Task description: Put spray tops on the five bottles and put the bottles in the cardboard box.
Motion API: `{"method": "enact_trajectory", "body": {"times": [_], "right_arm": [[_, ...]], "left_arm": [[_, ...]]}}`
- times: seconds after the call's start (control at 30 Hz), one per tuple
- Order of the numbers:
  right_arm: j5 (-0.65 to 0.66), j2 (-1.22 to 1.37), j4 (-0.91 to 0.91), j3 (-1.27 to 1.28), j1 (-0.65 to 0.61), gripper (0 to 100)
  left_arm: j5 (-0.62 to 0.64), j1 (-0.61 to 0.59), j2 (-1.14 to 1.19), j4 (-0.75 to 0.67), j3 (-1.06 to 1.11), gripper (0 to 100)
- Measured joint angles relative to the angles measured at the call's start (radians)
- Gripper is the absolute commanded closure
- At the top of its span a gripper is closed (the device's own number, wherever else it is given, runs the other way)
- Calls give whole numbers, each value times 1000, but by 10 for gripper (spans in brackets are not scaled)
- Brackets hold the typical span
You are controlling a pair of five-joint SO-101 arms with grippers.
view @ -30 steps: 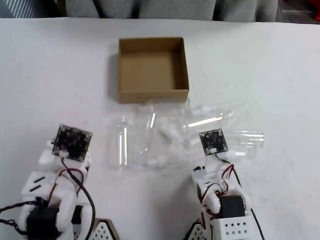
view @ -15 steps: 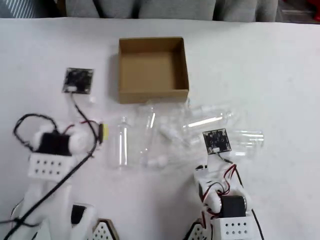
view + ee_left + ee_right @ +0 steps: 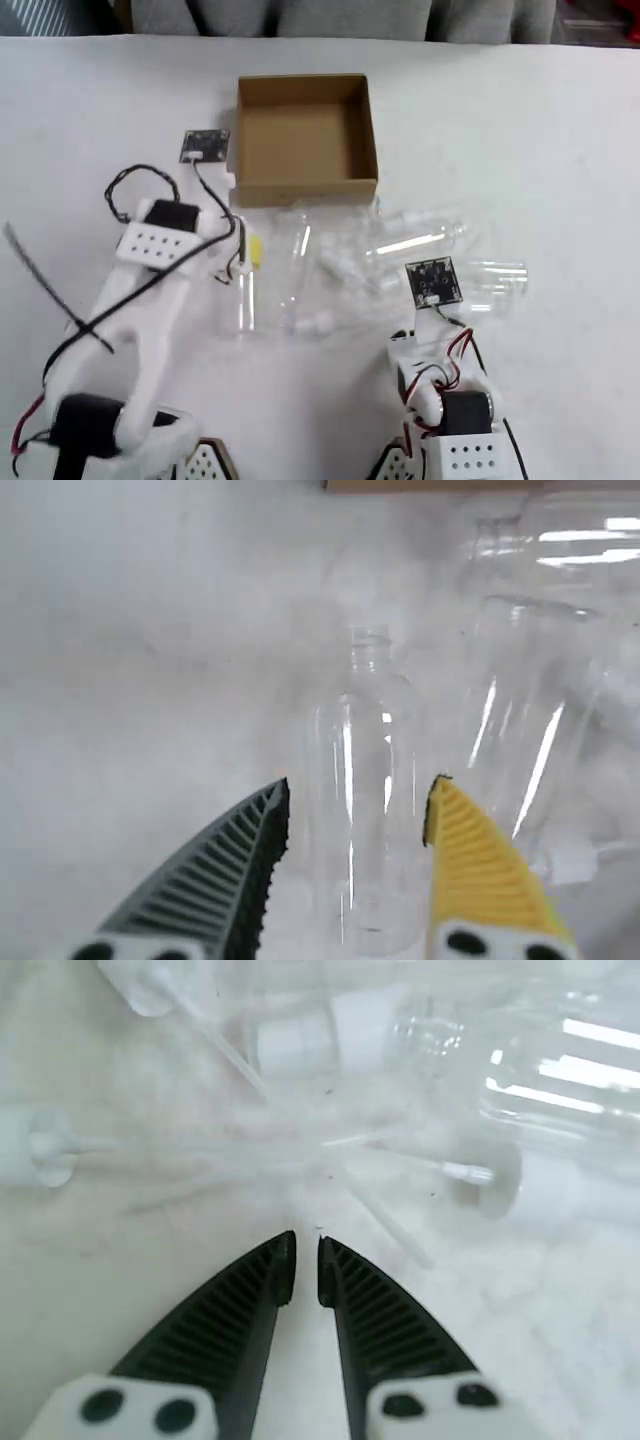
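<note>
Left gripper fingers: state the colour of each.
On the left gripper, one finger is grey and the other yellow, clearest in the left wrist view.

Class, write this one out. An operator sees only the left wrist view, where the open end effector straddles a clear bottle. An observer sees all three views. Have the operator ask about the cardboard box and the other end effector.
Operator: My left end effector straddles a bottle with no top on. Is the cardboard box empty?
Observer: Yes, the high view shows nothing inside it.
Operator: And the right end effector?
Observer: It hangs shut over the table, holding nothing, just short of the loose spray tops.
</note>
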Motion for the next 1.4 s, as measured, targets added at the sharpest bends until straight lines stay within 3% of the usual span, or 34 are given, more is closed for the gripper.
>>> {"method": "enact_trajectory", "body": {"times": [0.53, 0.8, 1.03, 1.23, 1.4], "right_arm": [[0, 0, 0, 0, 0, 981], [0, 0, 0, 0, 0, 981], [0, 0, 0, 0, 0, 981], [0, 0, 0, 0, 0, 981], [0, 0, 0, 0, 0, 981]], "left_arm": [[3, -23, 298, -28, -120, 765], [17, -66, 304, 66, -175, 609], [117, -78, 304, 106, -181, 610], [120, -80, 419, 100, -224, 693], [120, -80, 523, 106, -311, 654]]}}
